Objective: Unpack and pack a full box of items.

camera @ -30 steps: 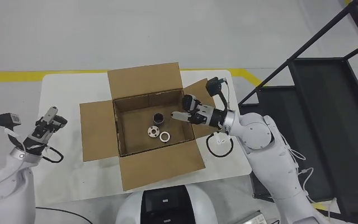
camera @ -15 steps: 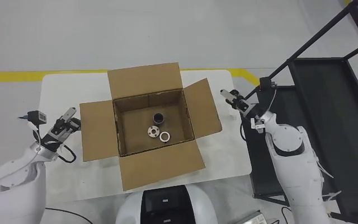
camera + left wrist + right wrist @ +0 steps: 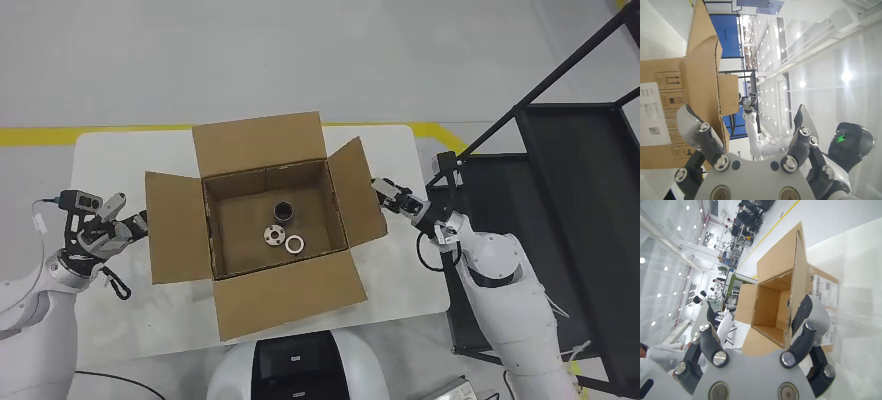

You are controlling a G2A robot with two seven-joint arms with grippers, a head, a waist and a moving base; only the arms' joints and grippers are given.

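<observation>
An open cardboard box (image 3: 265,181) stands mid-table with all flaps spread. On its floor lie a black cylinder (image 3: 284,211), a metal flange (image 3: 272,235) and a white ring (image 3: 295,243). My left gripper (image 3: 134,221) is open at the outer edge of the left flap (image 3: 178,228). In the left wrist view the flap's edge (image 3: 718,94) runs between the open left gripper's (image 3: 744,121) fingers. My right gripper (image 3: 381,188) is open at the raised right flap (image 3: 358,195). In the right wrist view that flap's edge (image 3: 793,291) lies close to one finger of the right gripper (image 3: 757,311).
The white table (image 3: 110,165) has bare room left and right of the box. A black metal rack (image 3: 560,200) stands close to the table's right side. The front flap (image 3: 290,292) reaches nearly to the table's near edge.
My right gripper left the box's inside, swung out to the right, then came back to the right flap. My left gripper moved in to the left flap, which now tilts up slightly.
</observation>
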